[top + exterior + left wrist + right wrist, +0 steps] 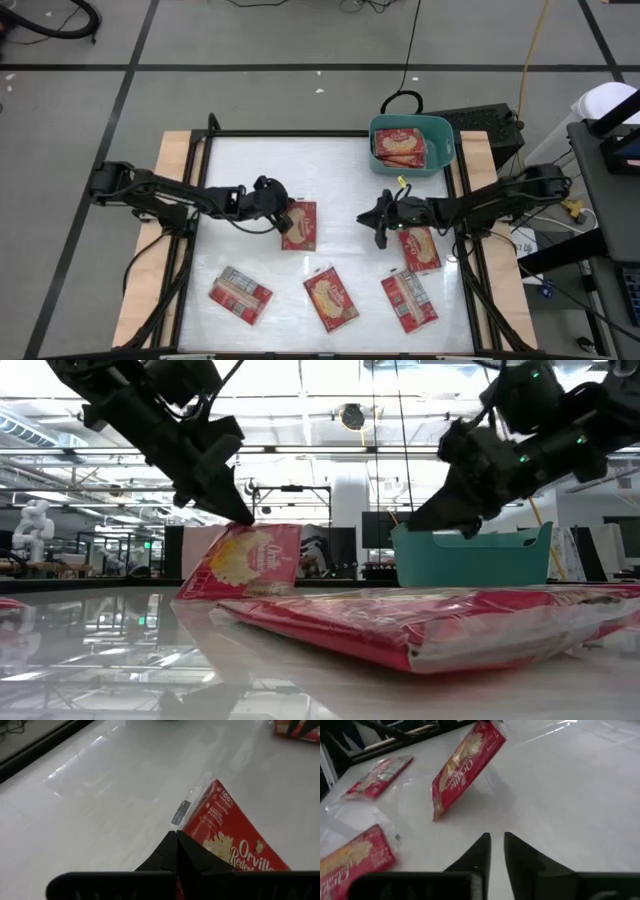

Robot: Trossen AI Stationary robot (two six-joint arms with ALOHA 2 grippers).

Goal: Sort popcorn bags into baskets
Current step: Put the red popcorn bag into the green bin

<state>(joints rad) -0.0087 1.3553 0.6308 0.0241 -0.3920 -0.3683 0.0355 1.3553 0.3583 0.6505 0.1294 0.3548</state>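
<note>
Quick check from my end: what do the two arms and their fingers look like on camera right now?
Both arms are black and built of jointed segments. The left gripper ends in two dark, tapering fingers. The right gripper has the same dark, wedge-shaped fingers, with a small yellow tag near its wrist. Small green lights glow on the arm seen in the low view.

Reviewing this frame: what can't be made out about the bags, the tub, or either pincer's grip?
- Bag count in the teal tub: high view shows only the top packets; low view shows only its wall.
- Bag under the right pincer: the arm partly covers it in the high view.
- Left pincer grip: its fingers hide the held bag edge.
</note>
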